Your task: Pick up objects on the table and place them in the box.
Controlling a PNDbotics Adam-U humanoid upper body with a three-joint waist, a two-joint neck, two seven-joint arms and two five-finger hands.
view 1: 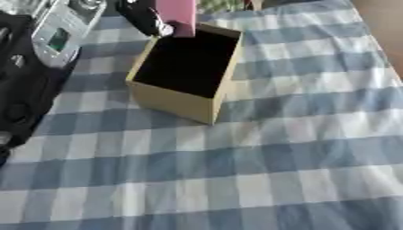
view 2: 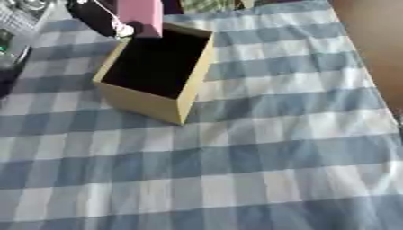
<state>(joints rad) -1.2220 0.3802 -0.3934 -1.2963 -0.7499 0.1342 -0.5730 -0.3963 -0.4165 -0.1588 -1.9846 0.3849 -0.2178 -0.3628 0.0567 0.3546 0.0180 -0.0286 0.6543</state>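
An open tan cardboard box (view 1: 177, 105) with a dark inside stands on the blue and white checked cloth, at the upper left. A pink block (view 1: 177, 13) hangs upright over the box's far edge, its lower end at the rim. My left hand (view 1: 143, 18), black with a silver joint, is against the block's left side and shut on it. The upper part of the block and most of the hand are cut off at the top. The right hand shows in neither view.
My left arm (view 1: 20, 90), black with a silver-white section (view 1: 63, 27), runs along the left edge beside the box. The checked cloth (view 2: 236, 170) spreads out in front and to the right. The table's right edge and brown floor (view 2: 370, 31) lie at the upper right.
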